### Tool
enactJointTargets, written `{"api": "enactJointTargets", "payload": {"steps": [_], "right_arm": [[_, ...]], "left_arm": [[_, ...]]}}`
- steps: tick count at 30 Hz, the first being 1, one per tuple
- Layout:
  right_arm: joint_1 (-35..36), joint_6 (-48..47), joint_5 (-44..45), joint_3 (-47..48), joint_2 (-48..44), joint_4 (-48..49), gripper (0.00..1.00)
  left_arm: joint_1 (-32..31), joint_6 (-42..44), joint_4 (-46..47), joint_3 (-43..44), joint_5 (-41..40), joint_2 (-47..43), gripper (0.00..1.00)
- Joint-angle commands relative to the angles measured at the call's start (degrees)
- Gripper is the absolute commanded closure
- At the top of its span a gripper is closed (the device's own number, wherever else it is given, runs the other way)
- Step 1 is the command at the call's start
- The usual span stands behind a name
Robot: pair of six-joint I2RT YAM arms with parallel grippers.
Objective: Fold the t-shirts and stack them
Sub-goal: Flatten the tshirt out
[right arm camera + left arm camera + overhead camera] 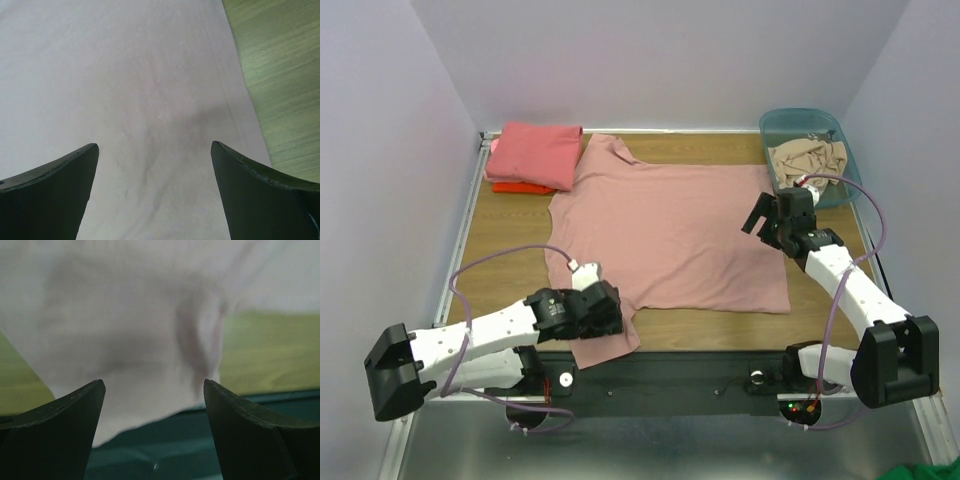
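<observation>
A large dusty pink t-shirt (670, 230) lies spread flat across the wooden table. A folded coral-pink shirt (533, 153) sits on a folded orange-red shirt (517, 187) at the back left. My left gripper (603, 318) is open and low over the shirt's near left sleeve, which hangs over the table's front edge; the left wrist view shows that sleeve (135, 340) between and beyond the open jaws. My right gripper (767, 218) is open above the shirt's right edge; the right wrist view shows flat pink cloth (140, 90) beneath it.
A teal plastic bin (809, 153) holding beige cloth stands at the back right. Bare wood (505, 240) shows left of the shirt and along the right side (280, 75). A dark strip (200, 440) borders the table's near edge.
</observation>
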Motion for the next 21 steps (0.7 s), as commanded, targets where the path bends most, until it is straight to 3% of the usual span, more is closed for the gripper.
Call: {"api": "enactJointTargets", "payload": {"steps": [1, 3, 13, 17, 20, 21], "right_arm": [[0.44, 1.43, 1.57, 0.11, -2.06, 1.92, 0.0], [0.44, 1.26, 0.26, 0.02, -1.62, 1.92, 0.0], [0.44, 0.82, 1.04, -0.86, -1.71, 1.75, 0.0], [0.52, 1.43, 1.21, -2.0, -3.46, 1.83, 0.0], [0.44, 2.83, 2.09, -3.05, -5.66, 1.39, 0.0], [0.44, 3.27, 2.7, -3.4, -7.23, 0.87, 0.0]], "left_arm": [[-9.88, -12.61, -4.7, -1.29, 2.98, -5.4, 0.09], [-12.08, -13.49, -5.05, -1.3, 3.6, -5.06, 0.09], [-16.31, -11.92, -4.09, 0.72, 3.69, 14.27, 0.19], [-16.4, -11.48, -3.47, 0.9, 3.95, 17.79, 0.32], [-16.48, -12.09, -3.38, 1.07, 3.6, 19.02, 0.51], [-16.48, -12.18, -3.47, 1.16, 3.43, 18.94, 0.64]]}}
